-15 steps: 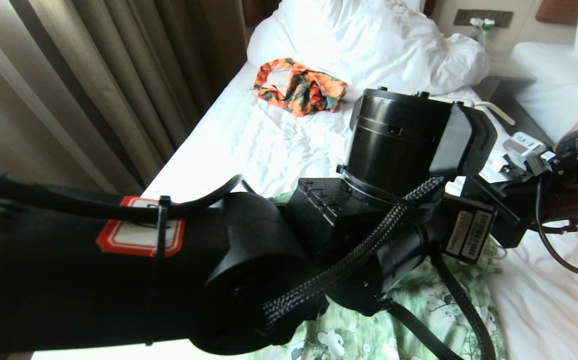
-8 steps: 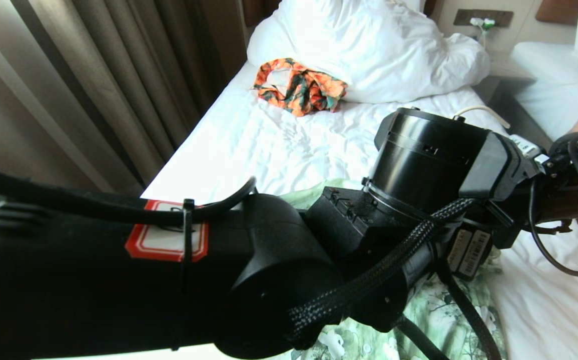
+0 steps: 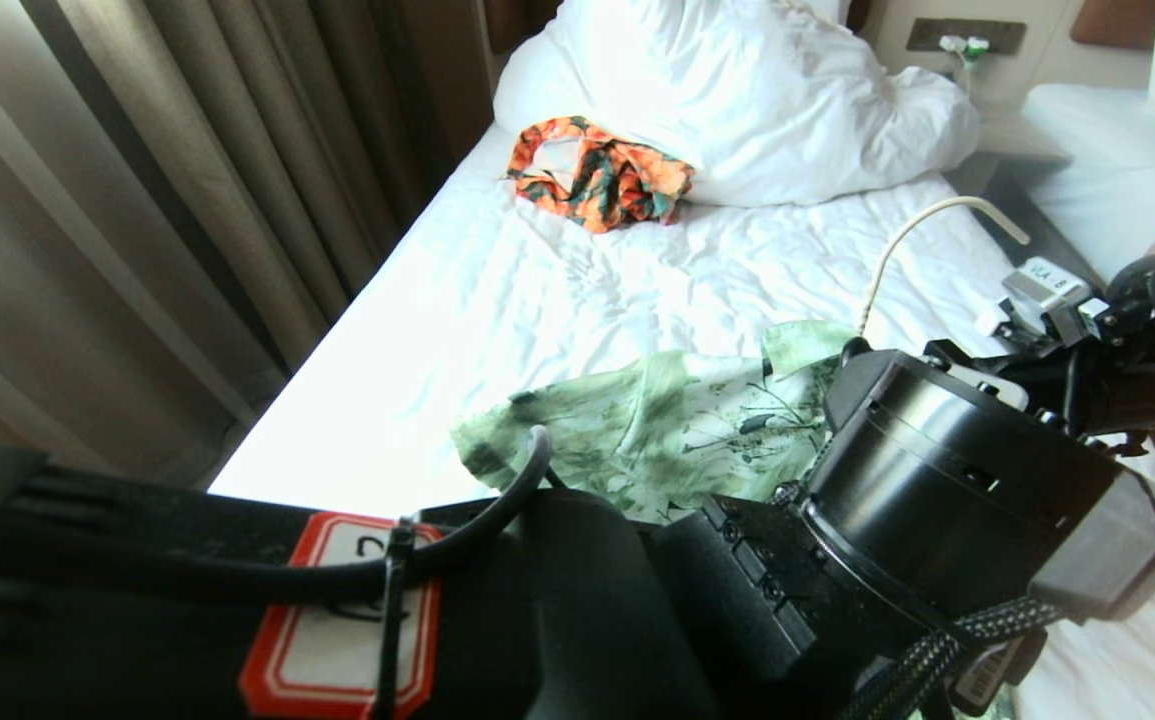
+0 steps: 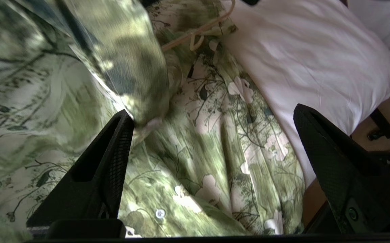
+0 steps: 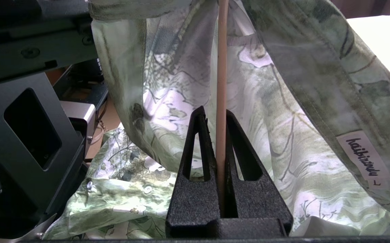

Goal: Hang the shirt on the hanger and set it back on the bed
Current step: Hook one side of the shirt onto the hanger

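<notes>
Left pincer (image 4: pixel 211 135): jaws spread wide above the shirt (image 4: pixel 195 162), holding nothing.
Right pincer (image 5: pixel 220 118): clamped on the hanger (image 5: pixel 221 67) rod inside the shirt.
Shirt: draped on the bed (image 3: pixel 557 290).
Risk: unsupported cloth may slide off the hanger.

The shirt (image 3: pixel 667 425) lies spread on the bed (image 3: pixel 557 290), at the near part of the sheet. The hanger (image 3: pixel 912 235) rises from the shirt's right side. A patterned garment (image 3: pixel 597 175) lies farther back, against the pillows (image 3: pixel 737 90). The left arm (image 3: pixel 557 600) crosses in front of the shirt. Curtains (image 3: pixel 167 170) hang left of the bed.
</notes>
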### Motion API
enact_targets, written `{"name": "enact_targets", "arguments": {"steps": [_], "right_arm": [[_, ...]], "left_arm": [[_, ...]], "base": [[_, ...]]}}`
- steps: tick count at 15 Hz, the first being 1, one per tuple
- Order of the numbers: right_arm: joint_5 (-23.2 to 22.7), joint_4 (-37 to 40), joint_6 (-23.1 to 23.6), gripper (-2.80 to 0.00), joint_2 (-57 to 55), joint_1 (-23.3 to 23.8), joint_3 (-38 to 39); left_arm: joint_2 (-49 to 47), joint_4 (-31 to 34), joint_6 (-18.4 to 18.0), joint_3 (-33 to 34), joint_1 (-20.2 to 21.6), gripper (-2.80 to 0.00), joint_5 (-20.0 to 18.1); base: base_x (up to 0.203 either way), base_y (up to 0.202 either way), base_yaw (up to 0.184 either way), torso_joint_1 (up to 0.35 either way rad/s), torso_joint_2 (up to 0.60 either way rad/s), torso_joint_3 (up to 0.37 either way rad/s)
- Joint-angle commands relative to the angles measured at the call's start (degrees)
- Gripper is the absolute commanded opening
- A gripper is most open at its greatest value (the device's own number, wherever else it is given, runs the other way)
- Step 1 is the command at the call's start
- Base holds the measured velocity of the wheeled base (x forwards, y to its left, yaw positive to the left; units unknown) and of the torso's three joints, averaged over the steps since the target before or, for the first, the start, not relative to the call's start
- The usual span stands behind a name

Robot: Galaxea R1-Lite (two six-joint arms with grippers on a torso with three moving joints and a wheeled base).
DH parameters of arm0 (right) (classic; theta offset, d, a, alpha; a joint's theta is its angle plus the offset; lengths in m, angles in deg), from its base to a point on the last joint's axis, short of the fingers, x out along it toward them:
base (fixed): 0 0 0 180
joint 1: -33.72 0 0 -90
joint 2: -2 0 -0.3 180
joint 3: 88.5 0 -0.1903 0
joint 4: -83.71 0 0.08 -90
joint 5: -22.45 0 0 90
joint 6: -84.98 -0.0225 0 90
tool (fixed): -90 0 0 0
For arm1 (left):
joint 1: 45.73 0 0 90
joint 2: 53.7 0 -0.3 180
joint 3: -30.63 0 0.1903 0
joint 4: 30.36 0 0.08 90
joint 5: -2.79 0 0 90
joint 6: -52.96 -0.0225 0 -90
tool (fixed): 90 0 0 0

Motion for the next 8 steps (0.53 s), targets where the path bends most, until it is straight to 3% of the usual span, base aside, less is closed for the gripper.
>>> {"name": "enact_targets", "arguments": {"steps": [1,7,8], "right_arm": [[-0.49,0.27,0.41,-2.80,0.54,0.00,-0.07],[-0.49,0.41,0.26,-2.80,1.55,-2.42,0.01],[-0.43,0.51,0.17,-2.80,1.82,-3.20,0.19]], "left_arm": [[1.52,-0.19,0.11,2.59,-0.19,0.00,0.17],[11.39,-1.40,0.25,15.27,0.36,0.00,0.69],[14.33,-1.78,0.19,18.69,0.47,-2.80,1.05]], "base": [[0.000,0.000,0.000,0.000,0.00,0.000],[0.000,0.000,0.000,0.000,0.00,0.000],[0.000,0.000,0.000,0.000,0.00,0.000]]}}
